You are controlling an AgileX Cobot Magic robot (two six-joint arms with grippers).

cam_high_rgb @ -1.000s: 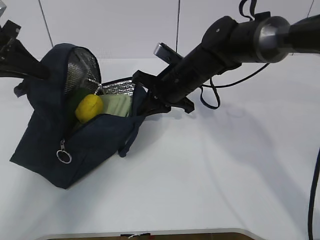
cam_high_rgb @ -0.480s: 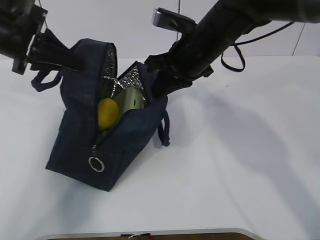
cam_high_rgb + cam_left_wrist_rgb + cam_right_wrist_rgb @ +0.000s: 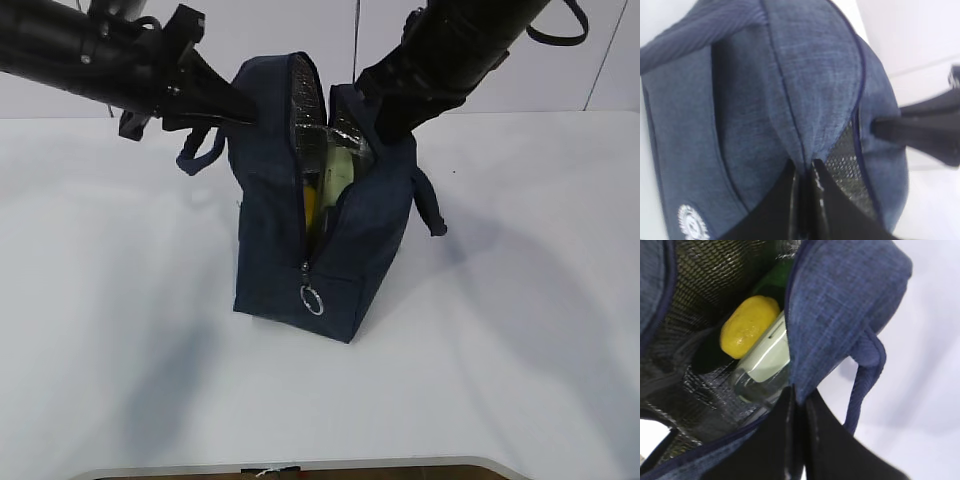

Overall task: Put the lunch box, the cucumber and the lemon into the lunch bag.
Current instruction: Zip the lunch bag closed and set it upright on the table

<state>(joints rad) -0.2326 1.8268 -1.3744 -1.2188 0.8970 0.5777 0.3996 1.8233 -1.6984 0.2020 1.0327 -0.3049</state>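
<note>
The lunch bag stands upright on the white tabletop, its top held apart between the two arms. The left pincer is pinched narrow on the bag's near rim, and the right pincer is clamped on the opposite rim beside a loop handle. Just beyond the right pincer, inside the silver lining, lie the lemon, the lunch box against it, and the cucumber further in. The zipper ring pull hangs at the bag's front.
</note>
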